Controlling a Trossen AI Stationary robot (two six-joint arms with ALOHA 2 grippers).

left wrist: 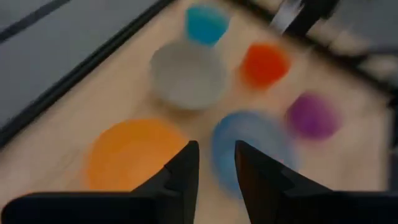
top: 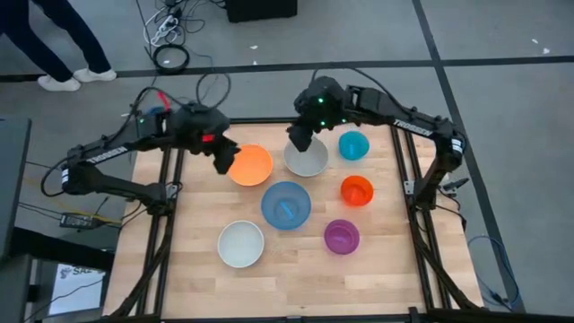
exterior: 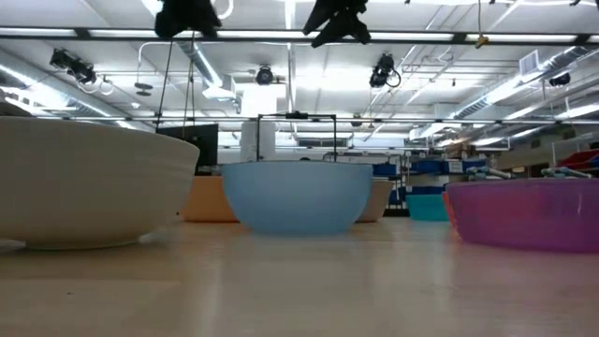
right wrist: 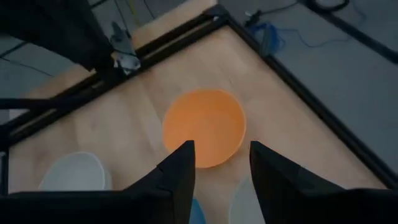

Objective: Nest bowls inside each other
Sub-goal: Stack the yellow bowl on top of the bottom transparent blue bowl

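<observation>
Seven bowls rest upright on their bases on the wooden table (top: 188, 269): orange (top: 249, 165), grey (top: 306, 158), small teal (top: 353, 144), small red-orange (top: 356, 190), large blue (top: 286, 205), small purple (top: 342, 237) and white (top: 240, 244). None sits inside another. My left gripper (left wrist: 216, 165) hangs open and tilted down, high above the orange bowl's left rim (top: 231, 161), with nothing between its fingers. My right gripper (right wrist: 222, 165) hangs open and empty, high above the grey bowl's far left rim (top: 294, 148). It looks toward the orange bowl (right wrist: 204, 126).
A black frame (top: 168, 179) borders the table's left, right and far sides. In the low view both grippers (exterior: 187, 17) (exterior: 337, 19) stay high above the bowls. A person's legs (top: 54, 45) stand on the floor beyond the far left corner. Cables (top: 170, 54) lie there too.
</observation>
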